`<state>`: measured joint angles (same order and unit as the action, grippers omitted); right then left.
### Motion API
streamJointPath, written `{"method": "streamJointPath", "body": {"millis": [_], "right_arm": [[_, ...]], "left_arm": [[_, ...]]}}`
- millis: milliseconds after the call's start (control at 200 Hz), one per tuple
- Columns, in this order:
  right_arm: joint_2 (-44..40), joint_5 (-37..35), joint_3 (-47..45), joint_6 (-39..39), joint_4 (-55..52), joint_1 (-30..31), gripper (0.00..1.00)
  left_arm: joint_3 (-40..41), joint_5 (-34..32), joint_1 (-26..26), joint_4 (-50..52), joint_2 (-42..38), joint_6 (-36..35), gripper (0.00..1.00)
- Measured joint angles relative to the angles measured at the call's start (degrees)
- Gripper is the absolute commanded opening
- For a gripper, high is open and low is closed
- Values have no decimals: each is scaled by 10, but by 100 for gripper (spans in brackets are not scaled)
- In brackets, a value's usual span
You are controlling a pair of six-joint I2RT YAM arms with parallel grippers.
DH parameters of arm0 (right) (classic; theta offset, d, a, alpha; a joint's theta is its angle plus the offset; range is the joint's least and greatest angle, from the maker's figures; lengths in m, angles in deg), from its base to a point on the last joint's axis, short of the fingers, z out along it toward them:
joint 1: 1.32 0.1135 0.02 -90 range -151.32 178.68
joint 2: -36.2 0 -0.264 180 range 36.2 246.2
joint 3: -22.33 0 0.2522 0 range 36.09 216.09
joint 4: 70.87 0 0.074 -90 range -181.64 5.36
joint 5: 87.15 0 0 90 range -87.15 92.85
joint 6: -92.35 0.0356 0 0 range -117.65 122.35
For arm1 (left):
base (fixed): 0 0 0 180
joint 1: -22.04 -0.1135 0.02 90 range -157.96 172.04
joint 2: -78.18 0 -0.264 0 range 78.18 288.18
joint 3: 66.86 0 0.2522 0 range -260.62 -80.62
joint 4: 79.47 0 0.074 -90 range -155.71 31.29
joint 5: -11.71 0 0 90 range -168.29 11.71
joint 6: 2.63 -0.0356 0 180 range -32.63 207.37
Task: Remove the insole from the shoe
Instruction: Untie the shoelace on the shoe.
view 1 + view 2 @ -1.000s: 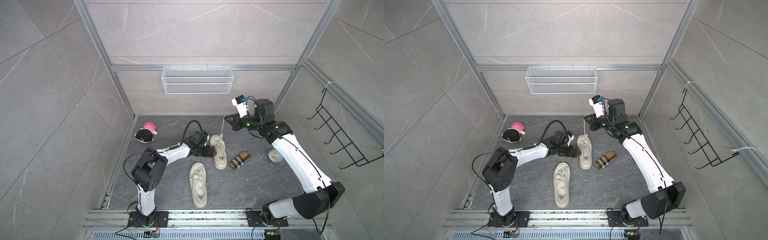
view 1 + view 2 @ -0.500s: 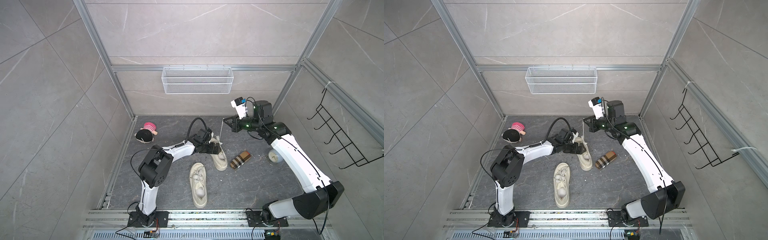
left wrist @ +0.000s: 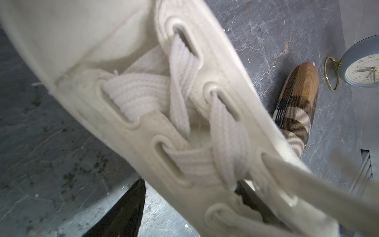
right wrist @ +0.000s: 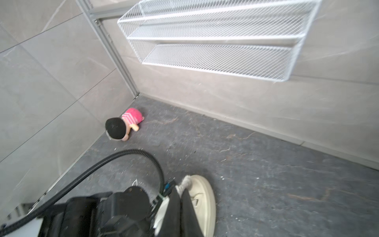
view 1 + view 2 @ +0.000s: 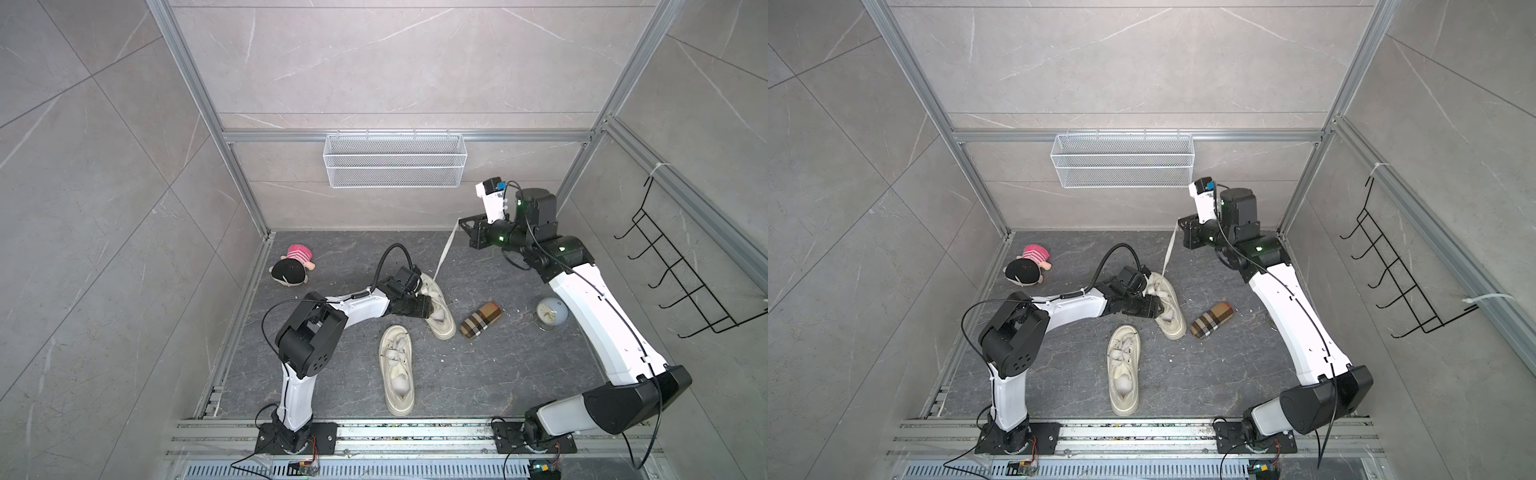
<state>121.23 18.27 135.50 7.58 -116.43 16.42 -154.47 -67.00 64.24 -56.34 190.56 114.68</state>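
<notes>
Centrally, the shoe [image 5: 436, 309] is seen lying on the dark floor [image 5: 498, 374], just beyond a second shoe [image 5: 397, 370] and left of a plaid case [image 5: 480, 320]. The left gripper [image 5: 428, 309] is set over its laced upper, with black fingers [image 3: 131, 209] on either side of the eyelet flap; whether the flap is actually pinched cannot be told. The right gripper [image 5: 463, 224] is closed on a lace [image 5: 444, 253], pulled taut from the shoe toward the far right. The insole cannot be made out behind the lacing.

Cream lace-up shoe [image 5: 442, 326] on the floor at the left hand [image 5: 431, 309], lace [image 5: 444, 253] taut up to the right hand [image 5: 462, 222]
</notes>
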Motion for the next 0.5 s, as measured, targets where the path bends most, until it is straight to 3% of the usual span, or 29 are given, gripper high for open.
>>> {"method": "streamJointPath", "body": {"millis": [155,356,501], "right_arm": [[37,-33,34,9,-18,-27,0],[65,-41,13,10,-26,-48,1],[70,-48,-14,9,-50,-68,33]], "left_arm": [[14,-8,0,-9,-9,0,69],[21,-5,0,-12,-11,-2,69],[18,-1,0,-11,-11,-9,72]]}}
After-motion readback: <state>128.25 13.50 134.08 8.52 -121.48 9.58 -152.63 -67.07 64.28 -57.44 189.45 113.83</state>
